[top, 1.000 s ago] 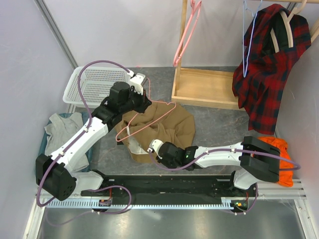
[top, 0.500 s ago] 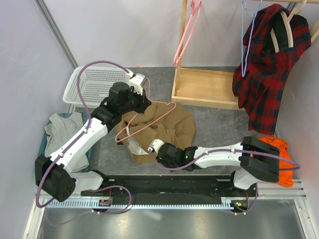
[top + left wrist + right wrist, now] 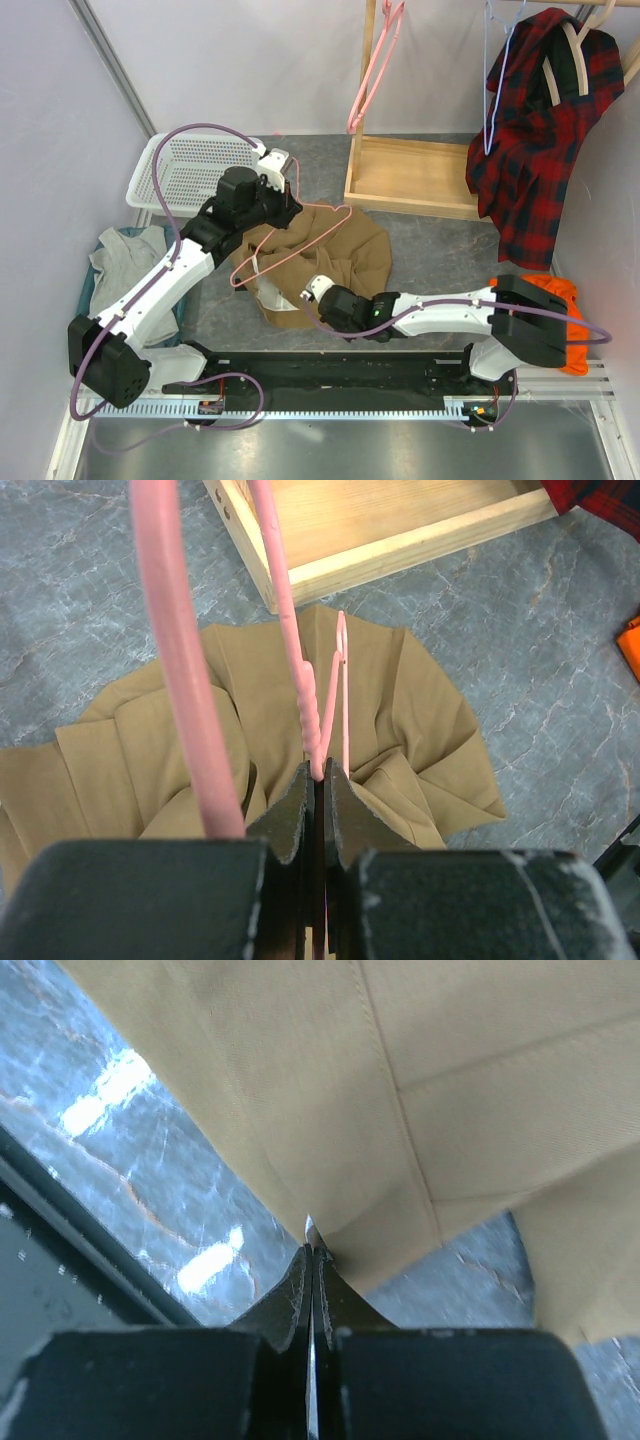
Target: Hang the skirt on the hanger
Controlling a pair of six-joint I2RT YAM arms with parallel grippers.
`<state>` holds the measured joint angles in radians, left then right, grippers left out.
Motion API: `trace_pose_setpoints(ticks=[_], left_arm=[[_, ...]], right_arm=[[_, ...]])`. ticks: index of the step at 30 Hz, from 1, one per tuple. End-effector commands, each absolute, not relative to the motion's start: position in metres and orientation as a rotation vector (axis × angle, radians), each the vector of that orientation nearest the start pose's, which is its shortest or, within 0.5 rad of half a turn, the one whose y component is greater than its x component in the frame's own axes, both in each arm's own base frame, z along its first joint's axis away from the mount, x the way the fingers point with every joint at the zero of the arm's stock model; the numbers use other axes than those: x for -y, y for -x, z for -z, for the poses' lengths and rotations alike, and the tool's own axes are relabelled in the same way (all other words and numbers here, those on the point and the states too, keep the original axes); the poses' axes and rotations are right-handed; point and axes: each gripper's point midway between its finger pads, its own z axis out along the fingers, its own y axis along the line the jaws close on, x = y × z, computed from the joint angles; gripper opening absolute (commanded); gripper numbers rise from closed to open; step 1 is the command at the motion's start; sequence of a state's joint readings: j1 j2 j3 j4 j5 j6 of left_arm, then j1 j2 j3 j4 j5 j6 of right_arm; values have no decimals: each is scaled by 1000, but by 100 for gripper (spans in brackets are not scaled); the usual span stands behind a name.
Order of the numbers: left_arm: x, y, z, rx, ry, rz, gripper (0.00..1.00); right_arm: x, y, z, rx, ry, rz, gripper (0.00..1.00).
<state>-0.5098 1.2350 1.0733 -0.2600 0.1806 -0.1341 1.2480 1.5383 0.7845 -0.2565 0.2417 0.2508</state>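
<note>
Pinching the pink hanger (image 3: 185,680) between tightly pressed jaws, the left gripper (image 3: 318,778) held it tilted over the tan skirt (image 3: 360,260), which lay crumpled in the middle of the grey marbled tabletop (image 3: 430,250). The right gripper (image 3: 312,1250), at the skirt's 6 o'clock edge, had its jaws closed with no fold of the cloth between them. I judged the step as taking hold of the skirt's edge. The next move called for gripping this edge and bringing it to the hanger's frame without the cloth slipping out.

Around the skirt, a white basket (image 3: 185,170) stood at 10 o'clock and a wooden rack base (image 3: 415,175) at 1 o'clock. A red plaid shirt (image 3: 535,120) hung at 2 o'clock, and a grey garment (image 3: 125,255) lay at 9 o'clock. Pale walls closed the room.
</note>
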Motion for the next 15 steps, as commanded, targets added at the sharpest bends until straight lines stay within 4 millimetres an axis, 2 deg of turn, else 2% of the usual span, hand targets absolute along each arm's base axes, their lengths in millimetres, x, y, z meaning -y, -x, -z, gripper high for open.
trace_pose_setpoints(ticks=[1, 7, 12, 15], left_arm=[[221, -326, -261, -1935, -448, 597, 2], [221, -326, -259, -1940, -447, 597, 2], [220, -323, -259, -1942, -435, 603, 2], [220, -323, -260, -1941, -437, 609, 2]], right_arm=[[-312, -137, -62, -2235, 1102, -347, 0], [-319, -138, -91, -2187, 1056, -418, 0], [-324, -155, -121, -2129, 930, -428, 0], [-331, -149, -118, -2144, 1003, -454, 0]])
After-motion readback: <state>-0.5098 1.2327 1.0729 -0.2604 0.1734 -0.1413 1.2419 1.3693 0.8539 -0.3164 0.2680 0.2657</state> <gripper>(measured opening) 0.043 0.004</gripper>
